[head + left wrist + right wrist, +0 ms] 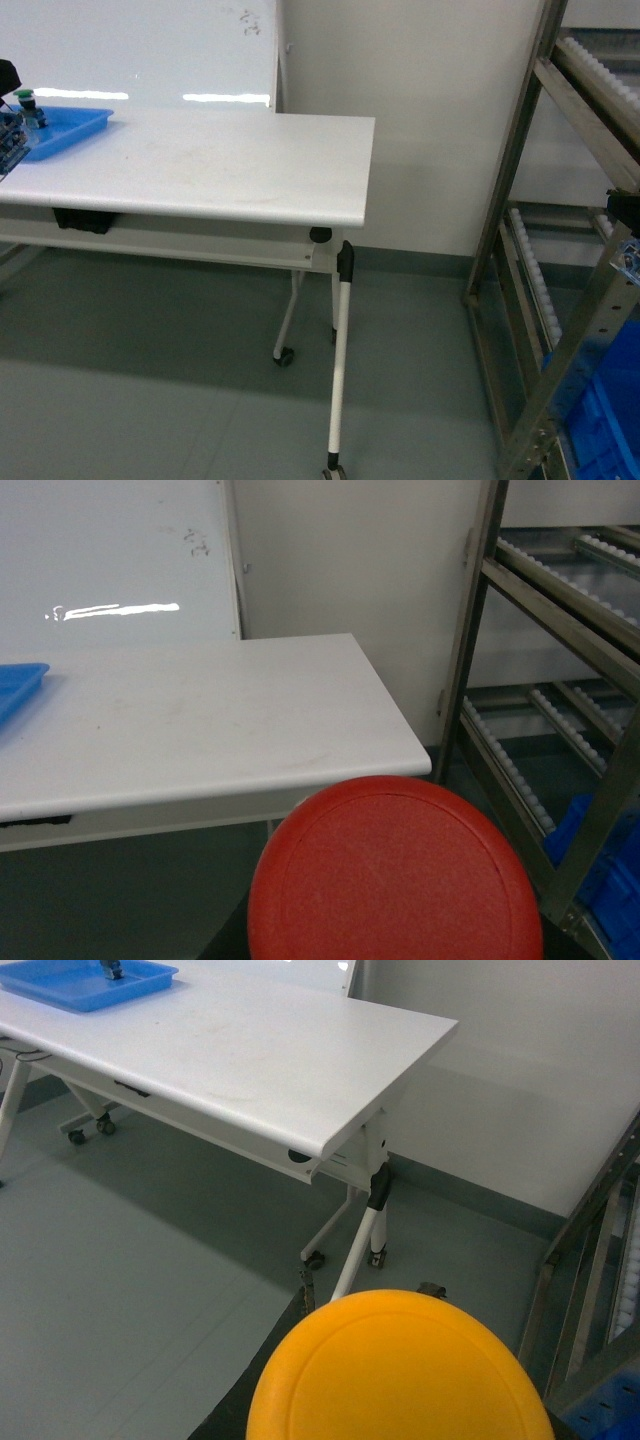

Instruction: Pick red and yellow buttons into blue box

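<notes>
The red button's domed cap [395, 875] fills the bottom of the left wrist view, held close in my left gripper [390, 950], whose fingers are hidden under it. The yellow button's cap [400, 1370] fills the bottom of the right wrist view the same way, held in my right gripper [395, 1430]; a dark finger [235, 1400] shows at its left. Both are held over the floor, off the table's right end. The blue box [605, 420] stands low in the metal rack at the right; a corner of the blue box [600, 855] also shows in the left wrist view.
A white folding table [200, 160] on castors stands ahead to the left. A shallow blue tray [65, 125] on its far left holds a green-capped button [24, 100]. A metal roller rack [560, 200] rises at the right. Grey floor lies between table and rack.
</notes>
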{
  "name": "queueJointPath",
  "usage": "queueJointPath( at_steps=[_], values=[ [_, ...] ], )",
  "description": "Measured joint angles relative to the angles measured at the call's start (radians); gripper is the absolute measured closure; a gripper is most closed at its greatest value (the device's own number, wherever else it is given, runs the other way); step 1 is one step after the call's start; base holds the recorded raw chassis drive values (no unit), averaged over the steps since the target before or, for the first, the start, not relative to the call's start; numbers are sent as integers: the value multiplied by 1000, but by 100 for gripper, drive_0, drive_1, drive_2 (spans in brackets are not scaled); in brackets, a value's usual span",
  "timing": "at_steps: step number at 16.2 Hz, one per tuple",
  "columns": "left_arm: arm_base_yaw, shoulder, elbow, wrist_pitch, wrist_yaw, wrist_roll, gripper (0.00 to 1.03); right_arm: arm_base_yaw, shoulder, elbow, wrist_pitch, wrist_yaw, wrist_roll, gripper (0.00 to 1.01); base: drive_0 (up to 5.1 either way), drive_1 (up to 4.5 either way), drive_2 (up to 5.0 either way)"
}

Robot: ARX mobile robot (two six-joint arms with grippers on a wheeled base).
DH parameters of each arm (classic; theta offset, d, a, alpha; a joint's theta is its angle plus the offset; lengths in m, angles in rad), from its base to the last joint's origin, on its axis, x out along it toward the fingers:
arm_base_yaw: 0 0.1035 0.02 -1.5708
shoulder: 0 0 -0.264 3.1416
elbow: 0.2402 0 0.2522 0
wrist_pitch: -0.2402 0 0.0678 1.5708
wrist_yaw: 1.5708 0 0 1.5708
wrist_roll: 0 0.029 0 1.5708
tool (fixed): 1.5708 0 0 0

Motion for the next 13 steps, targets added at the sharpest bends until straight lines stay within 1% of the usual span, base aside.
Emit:
queueJointPath(
  at_steps=[5,11,13],
  values=[
    [0,0,0,-2,0,0,80,0,0,0,2,0,0,77,428,-208,-208],
    [0,0,0,-4,0,0,80,0,0,0,3,3,0,77,475,-377,-64],
    [0,0,0,-4,0,0,80,0,0,0,2,3,0,77,483,-235,-235]
  ],
)
